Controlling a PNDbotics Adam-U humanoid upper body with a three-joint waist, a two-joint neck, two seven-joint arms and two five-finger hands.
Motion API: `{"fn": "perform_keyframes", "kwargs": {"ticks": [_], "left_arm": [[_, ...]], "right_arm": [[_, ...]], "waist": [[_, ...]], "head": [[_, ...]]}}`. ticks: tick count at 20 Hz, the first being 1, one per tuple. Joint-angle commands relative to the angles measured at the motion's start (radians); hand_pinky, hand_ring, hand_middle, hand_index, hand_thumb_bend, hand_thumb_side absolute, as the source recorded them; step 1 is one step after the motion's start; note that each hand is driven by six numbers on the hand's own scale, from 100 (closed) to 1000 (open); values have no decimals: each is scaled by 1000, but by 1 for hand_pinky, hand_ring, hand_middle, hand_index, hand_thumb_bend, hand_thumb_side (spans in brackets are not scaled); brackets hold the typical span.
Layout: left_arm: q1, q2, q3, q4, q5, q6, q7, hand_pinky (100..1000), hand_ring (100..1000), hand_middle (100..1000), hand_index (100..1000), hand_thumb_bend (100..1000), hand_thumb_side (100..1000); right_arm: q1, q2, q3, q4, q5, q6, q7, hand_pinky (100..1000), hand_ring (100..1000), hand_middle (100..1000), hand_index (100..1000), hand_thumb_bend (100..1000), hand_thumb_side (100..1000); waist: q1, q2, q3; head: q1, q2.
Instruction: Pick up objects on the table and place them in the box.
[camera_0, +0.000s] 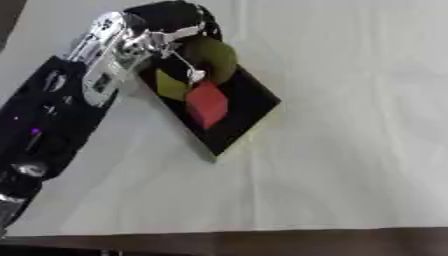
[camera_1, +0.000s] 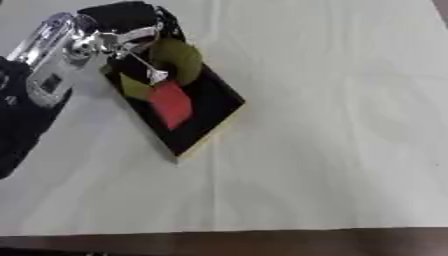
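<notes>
The robot's left arm came in from the left side of the view and reached up and across to a shallow black box, which lay askew on the white tabletop with one corner pointing toward the near edge. The left hand hung over the far end of the box, its black and silver parts crowded together above the contents, and a thin silver finger pointed down into the box just beside the objects. Whether the fingers were curled round anything or merely held straight could not be told, since the hand blurred into the dark box beneath it. Three objects were inside the box: a red block near the middle, a yellow-green piece just to its left, and a rounded olive-green object at the far end, directly under the hand. The olive object sat touching or nearly touching the hand, though contact could not be settled. The red block lay tilted, with one corner toward the near end of the box. A dark strip ran along the bottom of the view beyond the table's near edge. The right hand did not show in either view.
</notes>
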Motion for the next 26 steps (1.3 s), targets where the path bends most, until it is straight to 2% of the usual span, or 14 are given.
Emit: {"fn": "perform_keyframes", "kwargs": {"ticks": [1,8,14,17,22,24,26], "left_arm": [[-23,2,17,-3,-15,-20,-13,766,757,750,817,268,248],[-28,-5,28,-5,-20,-35,-62,789,796,797,873,296,307],[-32,7,60,-89,19,-9,-69,798,810,813,886,284,338],[-38,18,78,-142,36,12,-85,841,851,860,909,364,397],[-42,42,108,-222,69,32,-125,875,874,879,931,538,552],[-42,50,117,-249,82,36,-146,874,873,879,931,535,548],[-38,57,131,-280,101,42,-156,863,866,872,926,486,533]], "right_arm": [[-8,-21,-17,-15,-4,2,-5,990,822,648,744,100,525],[-9,-20,-17,-15,-5,2,-6,990,822,647,744,100,525],[-5,-20,-19,-15,-4,4,-9,991,822,646,743,100,525],[-3,-20,-20,-15,-3,5,-10,991,822,646,743,100,525],[2,-22,-22,-15,-3,6,-13,991,822,645,743,100,526],[3,-21,-23,-15,-2,6,-14,991,822,645,743,100,526],[3,-21,-24,-15,-2,6,-15,991,822,646,743,100,525]], "waist": [[-2,-21,-1],[-3,-22,0],[-2,-22,4],[-2,-25,6],[1,-29,11],[1,-30,12],[0,-30,13]], "head": [[6,-6],[10,-5],[6,-2],[2,-1],[-6,3],[-7,2],[-9,2]]}}
